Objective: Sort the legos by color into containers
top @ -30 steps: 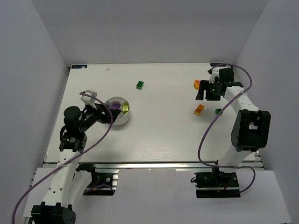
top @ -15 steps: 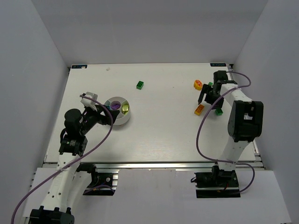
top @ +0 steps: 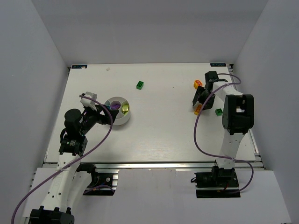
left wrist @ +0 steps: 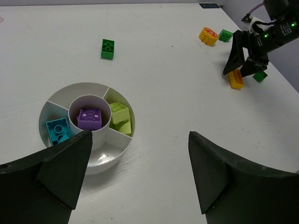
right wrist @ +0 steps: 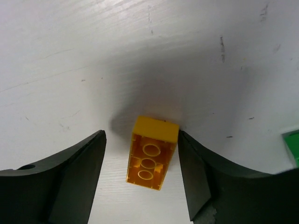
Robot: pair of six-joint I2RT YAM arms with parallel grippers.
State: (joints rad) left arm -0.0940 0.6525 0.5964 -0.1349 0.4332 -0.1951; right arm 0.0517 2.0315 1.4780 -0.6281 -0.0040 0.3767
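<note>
The white divided bowl (top: 117, 111) holds a purple brick (left wrist: 89, 118) in its centre cup, a cyan brick (left wrist: 58, 129) and lime bricks (left wrist: 119, 113) in separate wedges. My left gripper (top: 102, 116) is open and empty just beside the bowl (left wrist: 100, 161). My right gripper (top: 200, 100) is low over an orange brick (top: 198, 110). In the right wrist view the orange brick (right wrist: 152, 154) lies hollow side up between my open fingers (right wrist: 74, 172). The right finger is at its corner and the left one stands apart.
A green brick (top: 139, 85) lies at the table's back middle. A round orange piece (top: 197, 84) and a green brick (left wrist: 225, 35) lie behind the right gripper. Another green brick (top: 218, 111) lies right of the orange one.
My right gripper has turned and come down over the orange brick. The left arm has shifted only slightly.
</note>
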